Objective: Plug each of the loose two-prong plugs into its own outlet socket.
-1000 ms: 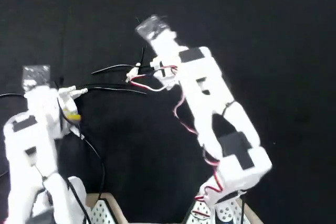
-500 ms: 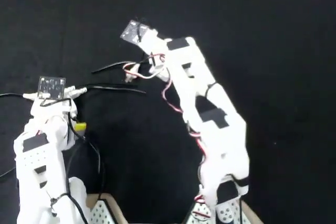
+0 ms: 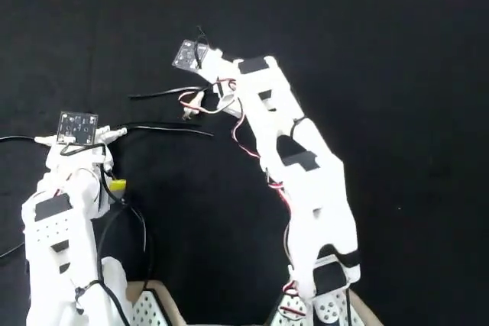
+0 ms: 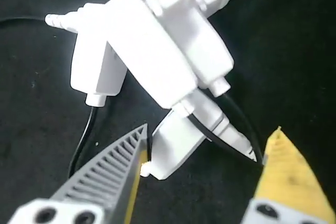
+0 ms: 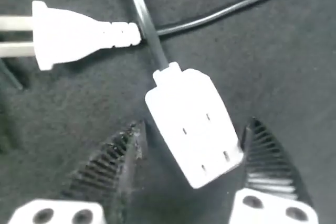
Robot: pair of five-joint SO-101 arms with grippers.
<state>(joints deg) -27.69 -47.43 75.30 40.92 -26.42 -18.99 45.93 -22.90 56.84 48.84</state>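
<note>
In the left wrist view, a bunch of white plugs and outlet sockets lies joined together on the black cloth. One white piece of that bunch reaches down between the fingers of my left gripper, which is open, with its grey fingertip close beside the piece. In the right wrist view, a white outlet socket with several slots lies between the fingers of my open right gripper. A loose two-prong plug lies just beyond the socket. From above, white plugs show beside the right arm.
Black cables trail across the black cloth between the two arms. More white plugs lie by the left arm. The arm bases stand at the front edge.
The right arm has swung left and stretched farther out over the plugs at the middle. The left arm has shifted a little to the right and settled over its plug cluster.
</note>
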